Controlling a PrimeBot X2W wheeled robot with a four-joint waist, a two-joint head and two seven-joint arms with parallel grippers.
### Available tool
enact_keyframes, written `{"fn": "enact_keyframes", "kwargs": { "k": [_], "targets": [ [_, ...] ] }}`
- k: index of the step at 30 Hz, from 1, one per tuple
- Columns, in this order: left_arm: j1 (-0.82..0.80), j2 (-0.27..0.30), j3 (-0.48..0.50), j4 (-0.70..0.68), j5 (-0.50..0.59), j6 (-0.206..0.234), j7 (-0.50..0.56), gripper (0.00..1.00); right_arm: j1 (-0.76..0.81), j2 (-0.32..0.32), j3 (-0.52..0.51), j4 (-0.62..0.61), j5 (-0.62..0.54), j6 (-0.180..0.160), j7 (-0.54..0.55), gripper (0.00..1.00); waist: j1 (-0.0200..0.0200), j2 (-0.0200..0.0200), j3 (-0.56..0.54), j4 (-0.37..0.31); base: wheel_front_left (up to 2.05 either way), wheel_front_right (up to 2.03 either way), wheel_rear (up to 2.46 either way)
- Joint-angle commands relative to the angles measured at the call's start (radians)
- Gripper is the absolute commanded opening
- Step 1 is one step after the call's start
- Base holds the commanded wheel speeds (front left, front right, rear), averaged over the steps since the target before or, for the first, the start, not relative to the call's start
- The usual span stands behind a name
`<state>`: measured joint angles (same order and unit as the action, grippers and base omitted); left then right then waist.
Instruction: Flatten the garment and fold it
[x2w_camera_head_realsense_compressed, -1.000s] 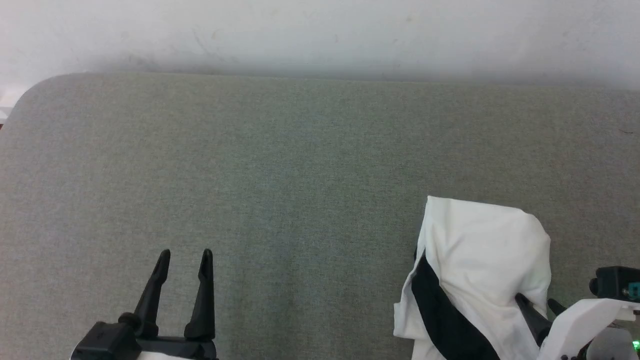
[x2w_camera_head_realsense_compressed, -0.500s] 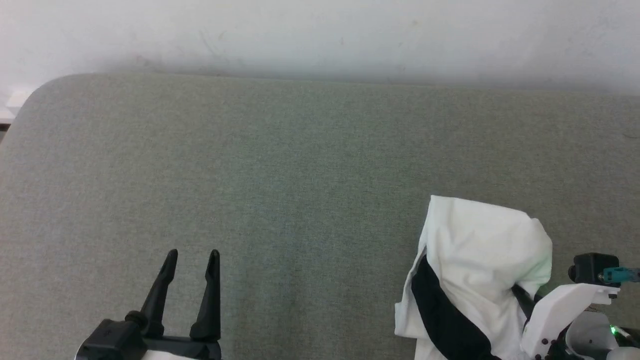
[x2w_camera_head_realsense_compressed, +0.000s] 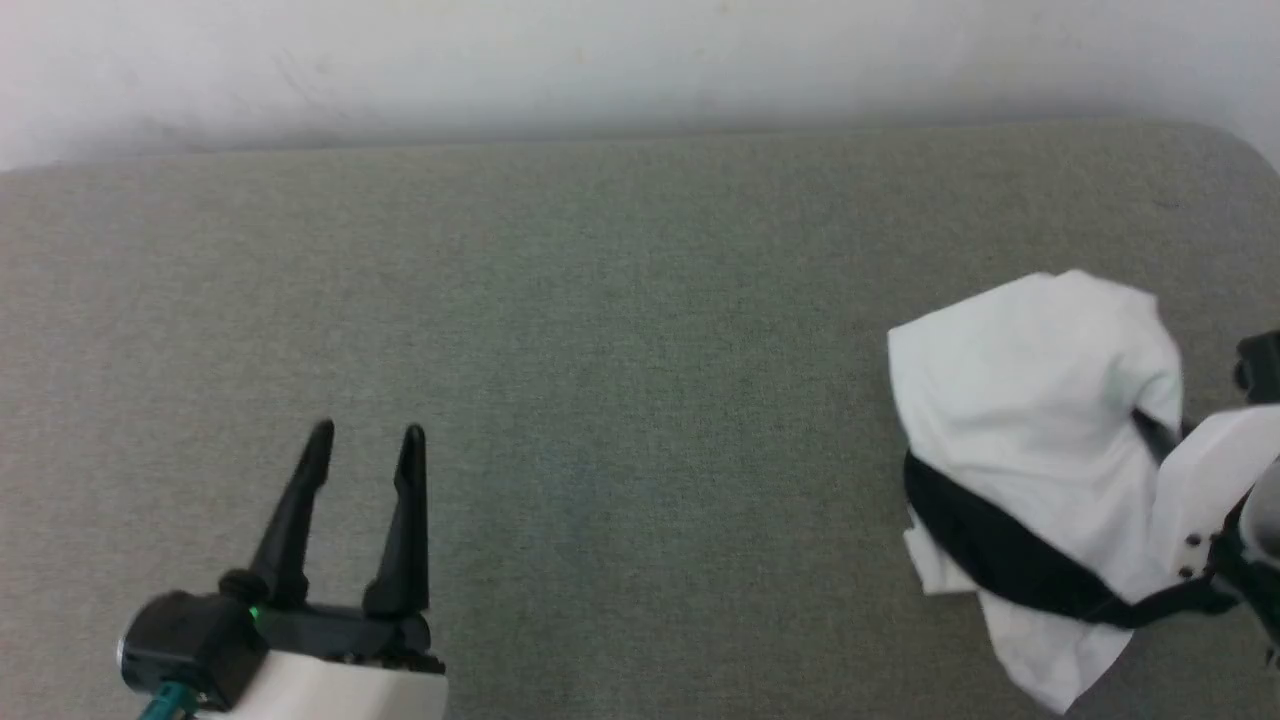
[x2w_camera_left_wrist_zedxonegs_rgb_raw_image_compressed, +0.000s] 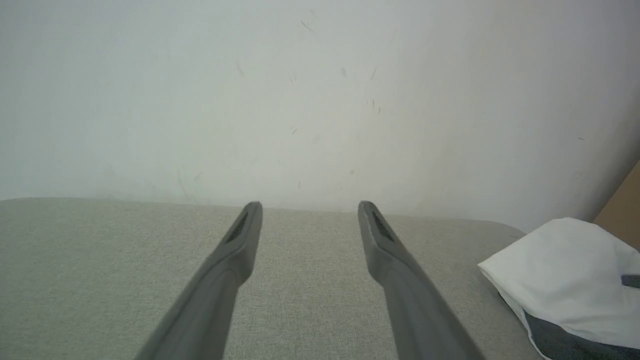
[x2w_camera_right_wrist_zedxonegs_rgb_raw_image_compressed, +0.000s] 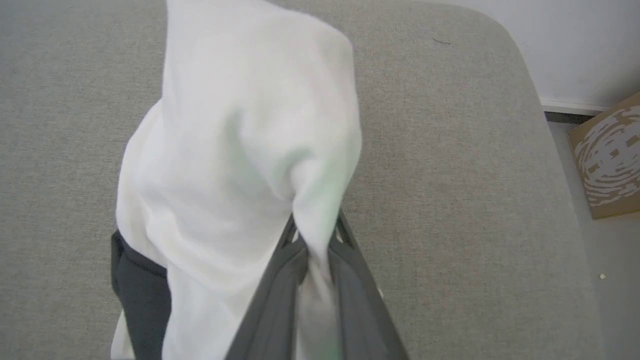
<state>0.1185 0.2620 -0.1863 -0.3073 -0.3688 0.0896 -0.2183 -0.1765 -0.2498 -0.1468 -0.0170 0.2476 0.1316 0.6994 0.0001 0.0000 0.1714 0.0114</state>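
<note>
The garment (x2w_camera_head_realsense_compressed: 1030, 420) is a bunched white shirt with a black sleeve band, lying at the right of the grey-green padded surface (x2w_camera_head_realsense_compressed: 620, 330). The right wrist view has its white cloth (x2w_camera_right_wrist_zedxonegs_rgb_raw_image_compressed: 240, 150) draped over a dark sleeve. My right gripper (x2w_camera_right_wrist_zedxonegs_rgb_raw_image_compressed: 315, 240) is shut on a fold of that white cloth, the fabric pinched between both fingers. In the head view the right gripper (x2w_camera_head_realsense_compressed: 1160, 435) sits at the shirt's right edge, only its fingertips hidden by cloth. My left gripper (x2w_camera_head_realsense_compressed: 365, 440) hovers open at the lower left, far from the garment (x2w_camera_left_wrist_zedxonegs_rgb_raw_image_compressed: 565, 280), fingers (x2w_camera_left_wrist_zedxonegs_rgb_raw_image_compressed: 240, 240) spread over bare fabric.
A pale wall (x2w_camera_head_realsense_compressed: 640, 60) runs behind the surface. The surface's rounded right corner (x2w_camera_right_wrist_zedxonegs_rgb_raw_image_compressed: 505, 45) drops to a floor with a brown cardboard box (x2w_camera_right_wrist_zedxonegs_rgb_raw_image_compressed: 607, 160). A wide bare stretch of padding lies between the two grippers.
My right gripper has shut on the white cloth and the shirt has lifted and shifted with it. The head camera has turned right, so the whole picture has slid.
</note>
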Motion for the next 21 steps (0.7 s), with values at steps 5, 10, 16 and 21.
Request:
{"fn": "enact_keyframes", "kwargs": {
  "k": [5, 10, 16, 21],
  "targets": [
    [-0.082, 0.008, 0.03, -0.043, 0.023, -0.002, -0.025, 1.0, -0.094, -0.085, 0.002, -0.001, -0.009, -0.001, 0.033, 0.0, -0.0001, 0.0, 0.167, -0.088, 0.0, 0.0, 0.0],
    [-0.125, 0.02, 0.05, -0.052, 0.034, -0.008, -0.032, 1.0, -0.168, -0.156, -0.023, 0.042, -0.032, -0.001, 0.025, 0.0, -0.0001, 0.0, 0.252, -0.11, 0.0, 0.0, 0.0],
    [-0.161, 0.034, 0.058, -0.059, 0.042, -0.016, -0.034, 1.0, -0.213, -0.228, -0.061, 0.1, -0.063, -0.001, 0.004, 0.0, -0.0001, 0.0, 0.34, -0.111, 0.0, 0.0, 0.0],
    [-0.185, 0.044, 0.06, -0.075, 0.051, -0.018, -0.035, 1.0, -0.237, -0.26, -0.096, 0.145, -0.104, -0.001, -0.031, 0.0, -0.0001, 0.0, 0.386, -0.107, 0.0, 0.0, 0.0]
  ]
}}
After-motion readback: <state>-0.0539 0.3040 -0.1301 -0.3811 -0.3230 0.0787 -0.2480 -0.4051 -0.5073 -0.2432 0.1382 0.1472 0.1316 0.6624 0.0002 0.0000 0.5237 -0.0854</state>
